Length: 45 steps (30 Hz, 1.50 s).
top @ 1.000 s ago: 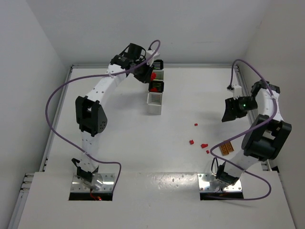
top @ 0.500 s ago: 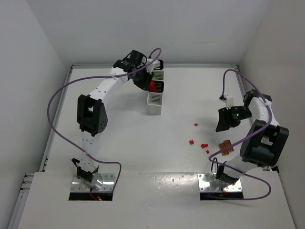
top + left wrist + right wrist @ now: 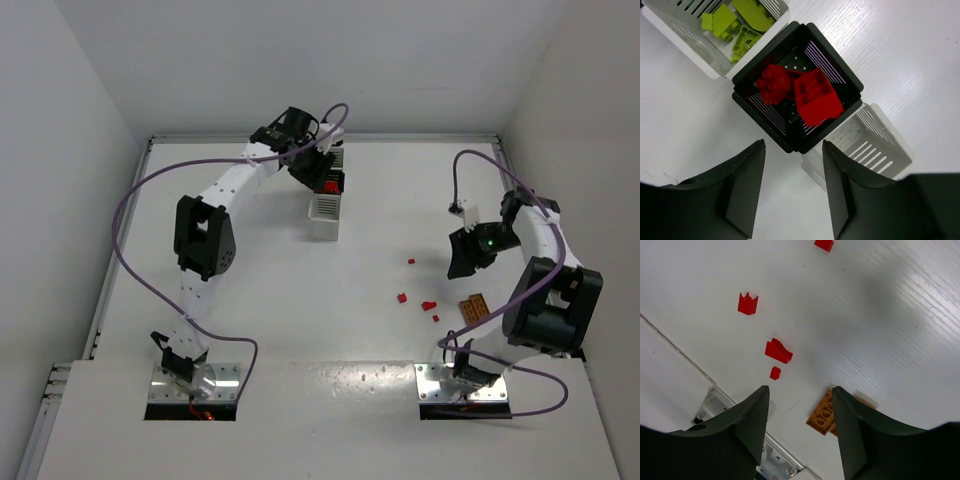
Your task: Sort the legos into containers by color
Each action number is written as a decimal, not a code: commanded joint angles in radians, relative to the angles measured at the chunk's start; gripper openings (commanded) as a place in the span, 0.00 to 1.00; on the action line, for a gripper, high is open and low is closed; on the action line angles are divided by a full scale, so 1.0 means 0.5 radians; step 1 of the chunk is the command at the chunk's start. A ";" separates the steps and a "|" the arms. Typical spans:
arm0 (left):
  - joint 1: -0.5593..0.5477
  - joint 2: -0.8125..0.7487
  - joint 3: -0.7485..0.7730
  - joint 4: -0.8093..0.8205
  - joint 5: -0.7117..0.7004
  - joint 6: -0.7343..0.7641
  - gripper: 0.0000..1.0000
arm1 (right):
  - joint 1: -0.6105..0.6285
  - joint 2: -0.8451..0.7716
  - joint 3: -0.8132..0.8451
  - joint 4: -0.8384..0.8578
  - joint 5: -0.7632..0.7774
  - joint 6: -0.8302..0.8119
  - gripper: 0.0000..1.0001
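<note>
Overhead view: a matte white surface [image 3: 250, 270] enclosed by white walls. The left arm stretches to the far side, where square plastic bins [image 3: 323, 210] with slatted sides stand touching in a short row. The left tool [image 3: 318, 172] hangs over the middle of that row. On the right, the right tool [image 3: 462, 262] hovers above the surface. Near it lie loose red bricks [image 3: 428, 304], well apart from one another, and two orange bricks lie side by side just beside them.

Left wrist view: two dark, smooth, wedge-shaped fingers [image 3: 747, 185] stand spread with nothing between them. Beyond them a black bin [image 3: 837, 60] sits corner-on. It has thin slits in its walls and small holes in its floor, and it holds two glossy red studded blocks [image 3: 812, 97] leaning together. A white bin [image 3: 695, 42] touching one of its sides holds lime-green pieces [image 3: 735, 25], some of them sloped. Another white bin [image 3: 880, 142] touches the opposite side, and its ribbed walls are showing.

Right wrist view: the same kind of dark fingers [image 3: 747, 425] are spread and hold nothing. Below them the surface shows a fine wood-like grain. Four small red pieces lie scattered on it: a notched one [image 3: 748, 303], a curved slope [image 3: 778, 351], a tiny cube [image 3: 775, 373], and one cut off at the top edge [image 3: 824, 244]. The two orange bricks, patterned with round circles, lie partly behind the right finger.
</note>
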 commanded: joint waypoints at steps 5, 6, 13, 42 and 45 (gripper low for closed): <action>-0.026 -0.141 0.031 0.108 -0.086 -0.081 0.60 | 0.130 -0.091 -0.074 0.059 0.080 -0.325 0.54; 0.001 -0.205 -0.024 0.221 -0.086 -0.145 0.60 | 0.148 -0.110 -0.099 0.059 0.108 -0.378 0.54; 0.075 -0.656 -0.398 0.412 -0.013 -0.357 0.62 | 0.339 -0.312 -0.424 0.068 0.292 -0.844 0.55; 0.553 -1.301 -1.319 0.516 -0.010 -0.415 0.64 | 0.962 0.108 -0.602 0.657 0.525 -0.936 0.54; 0.575 -1.320 -1.337 0.535 -0.010 -0.434 0.64 | 0.980 0.151 -0.620 0.703 0.550 -0.936 0.41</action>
